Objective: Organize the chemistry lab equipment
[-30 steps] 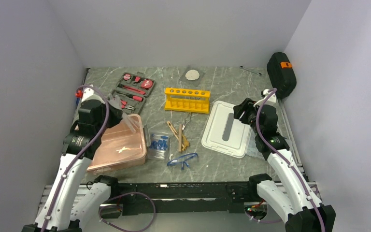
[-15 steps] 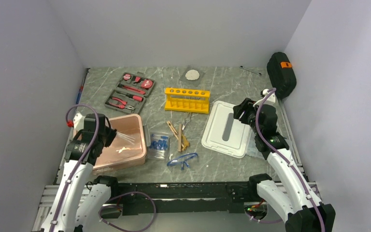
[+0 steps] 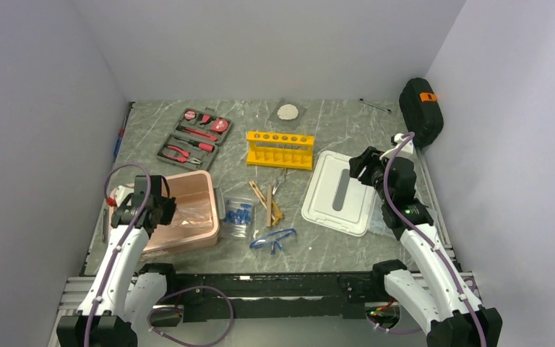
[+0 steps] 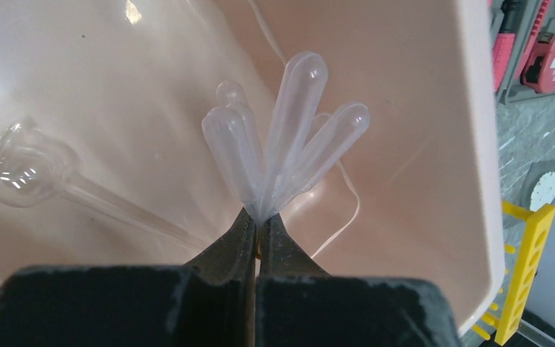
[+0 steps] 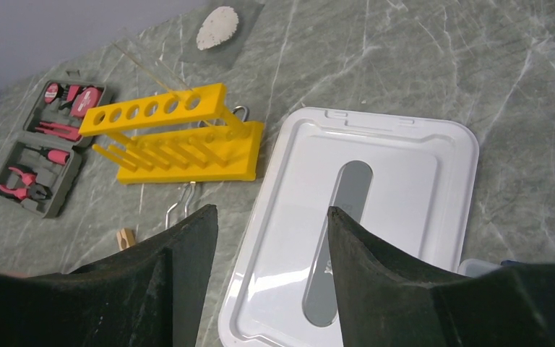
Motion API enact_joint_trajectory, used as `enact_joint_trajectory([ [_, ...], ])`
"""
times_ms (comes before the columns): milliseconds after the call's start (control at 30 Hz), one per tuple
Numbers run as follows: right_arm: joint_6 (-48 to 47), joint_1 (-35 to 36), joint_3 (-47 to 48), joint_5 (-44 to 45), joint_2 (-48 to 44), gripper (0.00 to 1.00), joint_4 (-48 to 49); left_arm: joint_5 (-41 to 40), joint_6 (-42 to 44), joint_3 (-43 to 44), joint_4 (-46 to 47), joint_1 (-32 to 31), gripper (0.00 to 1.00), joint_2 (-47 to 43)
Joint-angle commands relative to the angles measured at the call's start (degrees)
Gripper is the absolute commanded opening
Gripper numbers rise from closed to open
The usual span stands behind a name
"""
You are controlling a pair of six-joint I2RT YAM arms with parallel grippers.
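My left gripper is shut on the stems of a bunch of clear plastic pipettes, whose bulbs fan out inside the pink bin. From above, that gripper sits low at the bin's left side. On the table lie the yellow test-tube rack, tan wooden clamps, a clear bag of blue-capped tubes and blue-framed safety glasses. My right gripper hangs open and empty over the white lid, with the rack beyond it.
A clear bulbed glass piece lies in the bin. The red-and-black tool kit sits at the back left. A black case stands by the right wall. The white lid lies right of centre, and a white disc lies at the back.
My left arm has drawn back toward the near left and lowered, bringing the pipettes down into the pink bin. The right arm has stayed still.
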Motion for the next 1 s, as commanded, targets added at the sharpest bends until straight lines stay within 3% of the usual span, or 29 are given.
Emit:
enact_joint_trajectory([
  [0, 0.1, -0.2, -0.2, 0.4, -0.5, 0.6, 1.7, 1.9, -2.0, -1.1, 6.9, 1.9, 0.0, 1.3],
  [133, 0.3, -0.3, -0.3, -0.3, 0.0, 0.6, 2.1, 1.7, -1.2, -1.0, 8.2, 2.6, 0.0, 3.9],
  [367, 0.2, -0.2, -0.2, 0.0, 0.3, 0.6, 2.2, 0.9, -0.1, -1.2, 9.4, 3.0, 0.37, 4.1],
  [467, 0.3, -0.2, -0.2, 0.0, 0.3, 0.61, 2.2, 0.5, 0.3, -1.1, 9.2, 3.1, 0.49, 3.9],
  [800, 0.3, -0.2, -0.3, 0.2, 0.0, 0.61, 2.1, -0.2, 1.6, -0.2, 8.0, 3.3, 0.66, 3.1],
  [967, 0.2, -0.2, -0.2, 1.2, -1.3, 0.58, 1.8, -3.1, 12.7, 4.2, 7.5, 3.2, 0.74, 2.4],
])
